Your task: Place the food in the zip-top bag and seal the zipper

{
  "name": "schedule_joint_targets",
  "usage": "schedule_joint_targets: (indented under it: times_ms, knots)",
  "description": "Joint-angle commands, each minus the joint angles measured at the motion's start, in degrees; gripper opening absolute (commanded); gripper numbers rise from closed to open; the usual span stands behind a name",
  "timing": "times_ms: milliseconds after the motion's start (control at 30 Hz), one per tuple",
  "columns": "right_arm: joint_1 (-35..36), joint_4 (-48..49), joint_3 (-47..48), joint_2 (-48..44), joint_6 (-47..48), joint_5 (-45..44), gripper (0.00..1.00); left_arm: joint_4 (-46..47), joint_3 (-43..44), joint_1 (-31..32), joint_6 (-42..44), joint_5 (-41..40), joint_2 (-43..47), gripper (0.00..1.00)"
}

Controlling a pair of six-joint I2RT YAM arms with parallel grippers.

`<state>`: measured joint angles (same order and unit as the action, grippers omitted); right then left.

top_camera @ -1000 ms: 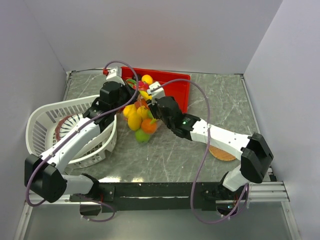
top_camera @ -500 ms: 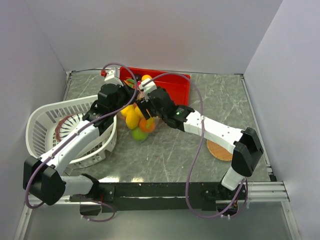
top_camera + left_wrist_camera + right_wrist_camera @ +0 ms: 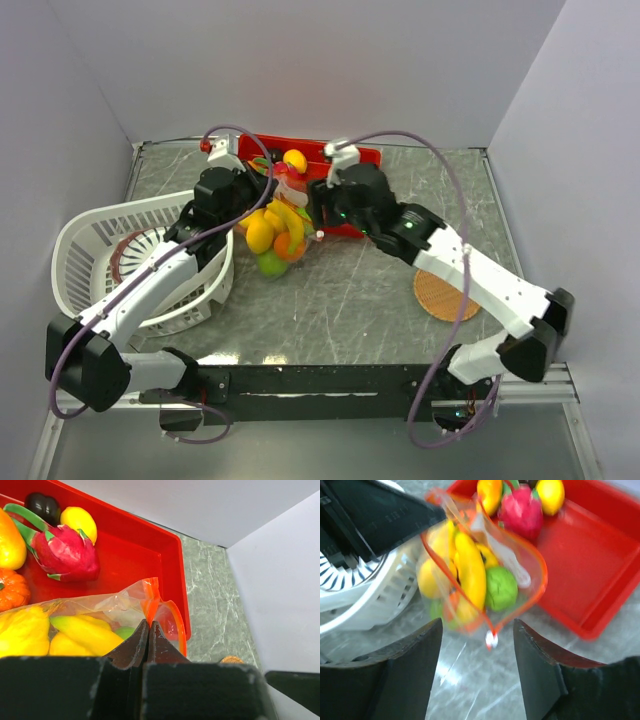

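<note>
While left end effector (image 3: 149, 626) clamps zipper (image 3: 176, 616), right end effector (image 3: 477, 630), spread wide, is still at the bag.

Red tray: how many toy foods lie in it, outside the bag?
5: a dark piece and a yellow lemon at the back, a pink dragon fruit, an orange-yellow piece at the picture's edge, a small pumpkin. The bag may hide more.
</note>
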<state>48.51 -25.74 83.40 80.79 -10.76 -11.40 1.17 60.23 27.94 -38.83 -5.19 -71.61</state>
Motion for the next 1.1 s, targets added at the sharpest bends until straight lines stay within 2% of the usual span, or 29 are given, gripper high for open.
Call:
schedule_joint_targets:
  times_ms: [0,67,300,833,1067]
  knots:
    - [-4.82,-0.56,-9.09,-4.15,-7.68,11.20,0.62,3.14,1.47,0.18,-0.81,1.94,0.07,0.01]
    - [-9.30,0.95,-11.49,-4.94,-9.09,21.09,0.58,3.14,1.47,0.18,-0.98,2.29,-0.28,0.01]
    - [-14.14,4.11,-12.73,-2.66,-13.22,32.12,0.55,3.22,1.30,0.09,-0.90,2.38,-0.46,0.01]
    - [-15.64,7.10,-12.64,4.90,-17.54,33.72,0.49,3.75,1.56,0.18,-1.25,2.82,-1.42,0.01]
    - [-16.17,8.95,-13.52,6.04,-19.38,34.08,0.41,3.93,1.39,0.18,-1.25,2.99,-1.68,0.01]
